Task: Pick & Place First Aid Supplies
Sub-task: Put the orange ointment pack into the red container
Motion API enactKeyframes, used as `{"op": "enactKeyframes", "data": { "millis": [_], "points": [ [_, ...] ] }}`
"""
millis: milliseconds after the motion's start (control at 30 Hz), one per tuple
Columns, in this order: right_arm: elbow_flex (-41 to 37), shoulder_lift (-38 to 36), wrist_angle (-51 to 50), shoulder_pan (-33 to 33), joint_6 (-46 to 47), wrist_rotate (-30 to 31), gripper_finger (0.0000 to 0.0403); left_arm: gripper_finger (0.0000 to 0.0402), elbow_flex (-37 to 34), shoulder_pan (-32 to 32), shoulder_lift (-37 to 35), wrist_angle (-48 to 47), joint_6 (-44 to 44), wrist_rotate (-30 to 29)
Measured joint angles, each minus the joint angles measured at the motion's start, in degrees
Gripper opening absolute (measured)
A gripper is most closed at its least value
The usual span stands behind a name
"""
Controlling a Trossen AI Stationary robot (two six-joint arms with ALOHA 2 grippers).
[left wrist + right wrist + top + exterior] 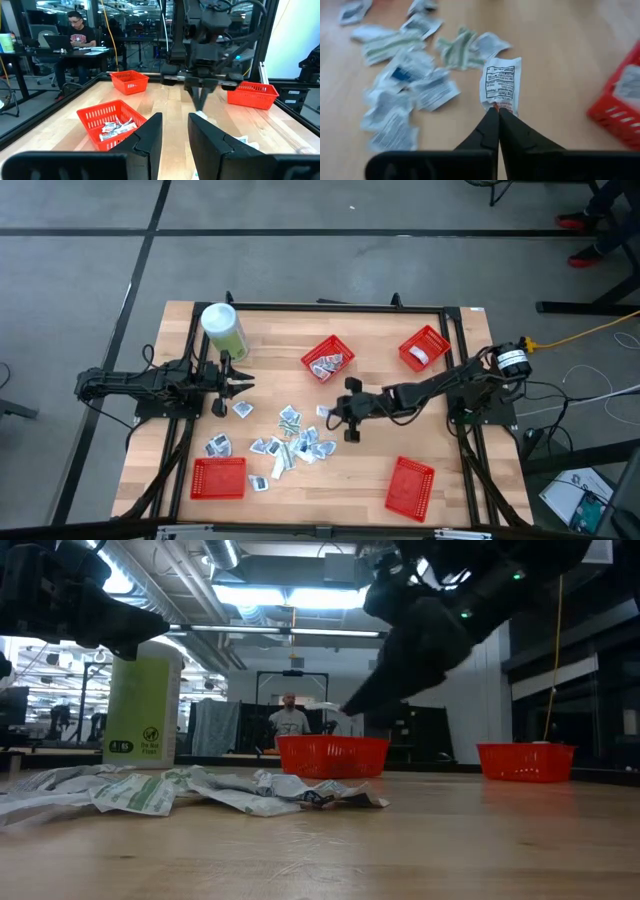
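From above, we see the right gripper [335,411] reaching from the right side toward the middle of the pale wooden table [360,470], at the right edge of the scattered pile of small flat white-grey first aid packets [285,442]. The left gripper [243,382] waits near the left edge beside the tall pale-green canister with a white lid [223,329]. Four red mesh baskets stand around the table; the one at the back centre [328,357] already holds packets, and we judge it the likely drop point because it is the nearest. From this height we cannot tell how the right fingers stand.

At table level, the pile [190,790] lies flat on the wood, and the dark arms overhead are mostly silhouettes. A person [290,720] sits in the room beyond.

The left wrist view shows its own fingers parted with nothing between them, while the right arm's gripper [200,102] points down across the table.

The right wrist view settles it: the fingers are pinched together on the near edge of one white packet with black print [500,82], apparently so that it lifts clear of its neighbours. It is off the table.
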Motion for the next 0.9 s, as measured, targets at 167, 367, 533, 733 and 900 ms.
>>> {"op": "enactKeyframes", "data": {
  "millis": [167, 367, 533, 733, 900],
  "points": [
    [0.02, -0.04, 3.61, -3.73, -0.60, 0.01, 0.0009, 0.0088, -0.01, 0.00, 0.02, -0.01, 0.00, 0.00],
    [0.04, -0.04, 5.07, -8.44, -0.39, 1.20, 0.0009, 0.0088, 0.00, 0.00, 0.02, -0.01, 0.00, 0.00],
    [0.04, 0.07, 5.28, -11.83, -0.04, 4.75, 0.0009, 0.0088, -0.01, 0.00, 0.00, -0.01, 0.00, 0.00],
    [0.04, 0.17, 5.54, -15.23, 3.72, 5.43, 0.0010, 0.0088, -0.01, 0.00, 0.00, -0.01, 0.00, -0.02],
    [0.04, 0.17, 5.54, -16.68, 6.38, 5.44, 0.0010, 0.0088, -0.01, 0.00, 0.00, -0.01, 0.00, 0.00]
  ]
}}
